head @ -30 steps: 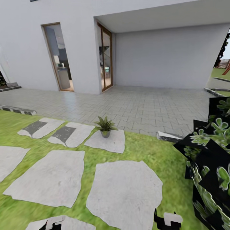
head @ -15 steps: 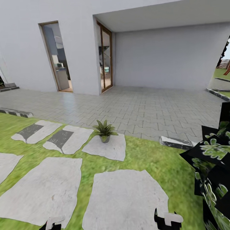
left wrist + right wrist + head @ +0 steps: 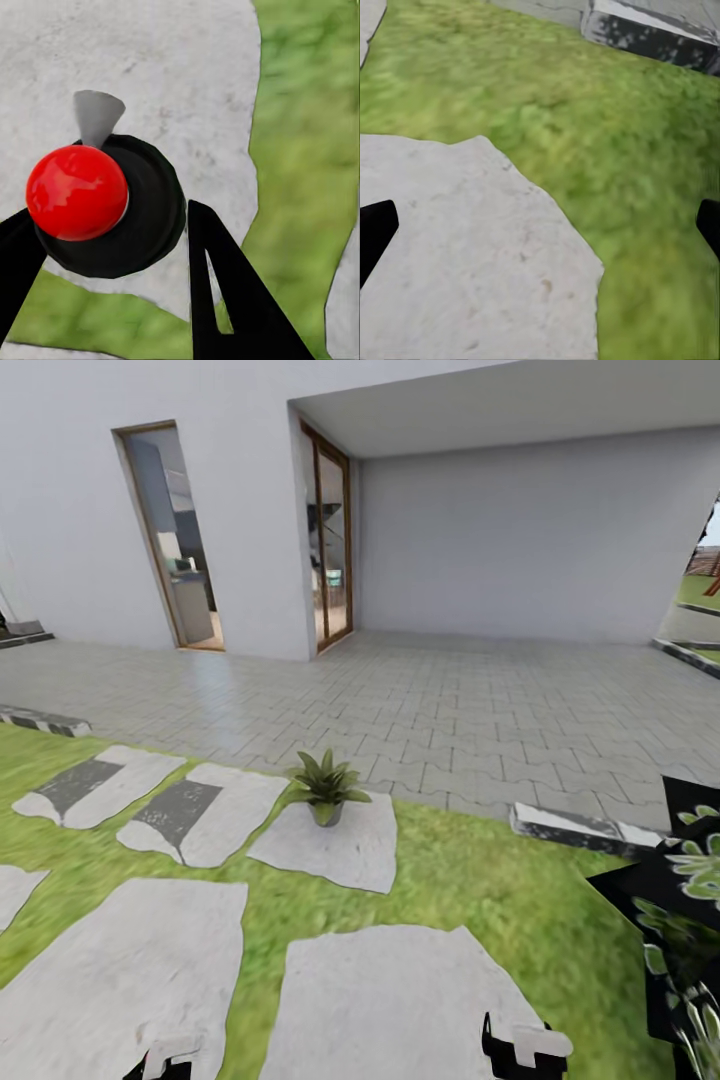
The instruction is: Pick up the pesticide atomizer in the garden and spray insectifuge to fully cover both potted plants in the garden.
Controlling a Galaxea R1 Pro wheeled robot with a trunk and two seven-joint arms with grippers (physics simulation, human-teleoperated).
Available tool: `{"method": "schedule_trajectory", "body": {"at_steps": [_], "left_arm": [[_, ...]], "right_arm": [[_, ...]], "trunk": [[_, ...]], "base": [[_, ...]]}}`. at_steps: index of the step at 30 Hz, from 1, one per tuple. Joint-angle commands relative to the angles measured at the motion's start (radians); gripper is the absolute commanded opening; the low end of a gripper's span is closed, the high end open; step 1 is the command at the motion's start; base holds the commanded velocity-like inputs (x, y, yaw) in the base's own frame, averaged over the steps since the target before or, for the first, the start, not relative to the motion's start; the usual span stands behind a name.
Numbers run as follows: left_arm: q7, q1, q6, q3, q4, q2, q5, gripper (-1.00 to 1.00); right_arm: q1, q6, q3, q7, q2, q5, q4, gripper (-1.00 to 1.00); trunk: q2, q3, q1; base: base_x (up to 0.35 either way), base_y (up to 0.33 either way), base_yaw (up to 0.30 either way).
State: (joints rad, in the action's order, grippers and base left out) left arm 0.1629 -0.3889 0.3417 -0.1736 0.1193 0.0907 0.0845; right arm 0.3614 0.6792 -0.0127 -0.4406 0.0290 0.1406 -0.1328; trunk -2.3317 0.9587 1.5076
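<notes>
Head view, small green-leaved potted plant on flat grey stepping stone at 12 o'clock, left gripper clenched on red-knobbed black sprayer, right gripper spread wide, released.

Dark-leaved bush cut off by right edge, both grippers cropped at head view's bottom, doorway interior too blurred to read

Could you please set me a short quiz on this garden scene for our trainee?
1. True or false: the small green-leaved potted plant stands on grass.
2. Below the open right gripper lies: A brick paving; B grey stepping stone and green lawn; C wooden fence.
3. Fill in: the left gripper holds a black pesticide atomizer with a ___ ball on top.
Key: 1 false, on a flat pale stone slab; 2 B; 3 red.
</notes>
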Motion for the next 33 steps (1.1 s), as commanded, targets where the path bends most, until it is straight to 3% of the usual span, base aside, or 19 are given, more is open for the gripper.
{"method": "schedule_trajectory", "body": {"at_steps": [1, 33], "left_arm": [[0.003, -0.001, 0.003, -0.006, -0.001, 0.000, 0.009, -1.00], [0.003, -0.001, 0.004, -0.006, -0.001, 0.000, 0.009, -1.00]], "right_arm": [[0.001, -0.001, -0.001, -0.010, 0.000, 0.010, 0.001, 1.00], [0.001, -0.001, -0.001, -0.010, 0.001, 0.010, 0.001, 1.00]], "trunk": [[0.000, 0.001, 0.000], [0.000, 0.001, 0.000]], "base": [[0.337, 0.000, 0.000], [0.337, 0.000, 0.035]]}}
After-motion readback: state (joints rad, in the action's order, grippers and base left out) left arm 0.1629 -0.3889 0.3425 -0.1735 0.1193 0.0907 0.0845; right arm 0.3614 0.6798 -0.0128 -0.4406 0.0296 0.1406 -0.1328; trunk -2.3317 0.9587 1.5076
